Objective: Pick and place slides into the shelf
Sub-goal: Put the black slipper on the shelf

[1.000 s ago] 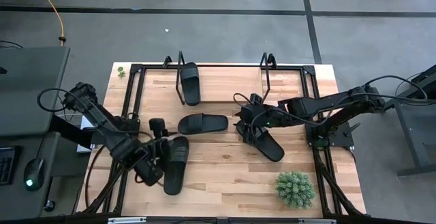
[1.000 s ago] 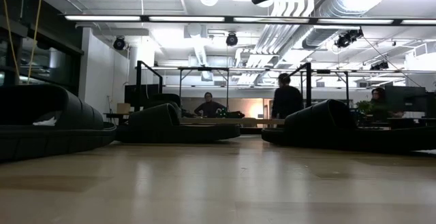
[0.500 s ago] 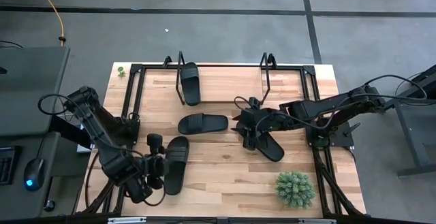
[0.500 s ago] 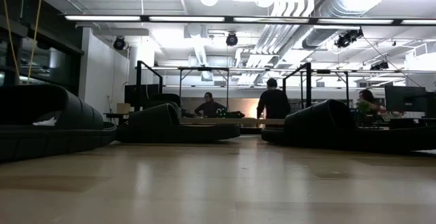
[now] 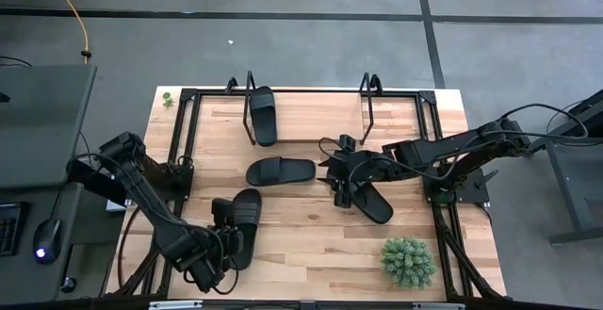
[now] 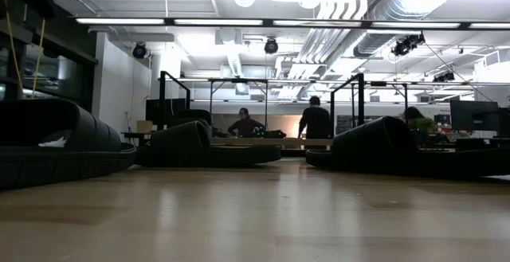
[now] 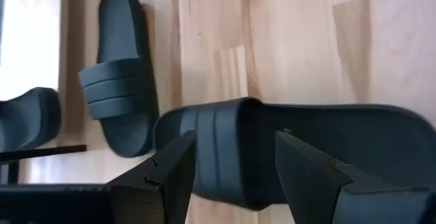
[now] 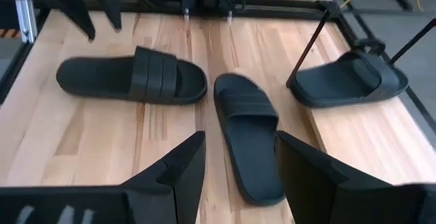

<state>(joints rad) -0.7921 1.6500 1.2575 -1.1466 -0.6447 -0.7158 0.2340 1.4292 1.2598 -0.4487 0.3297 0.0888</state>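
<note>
left gripper [image 5: 219,244] pulled back toward table front, fingers spread over slide [image 5: 241,225] well off shelf [image 5: 311,117] | right gripper [image 5: 341,180] edging along another slide [image 5: 370,200], fingers spread, nothing held | one slide [image 5: 263,114] on shelf

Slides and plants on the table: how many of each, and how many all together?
Black slides: 4. One on the shelf at, one mid-table, one by the left gripper at, one by the right gripper at.
Green plants: 2, big, tiny.
Total: 6.
</note>
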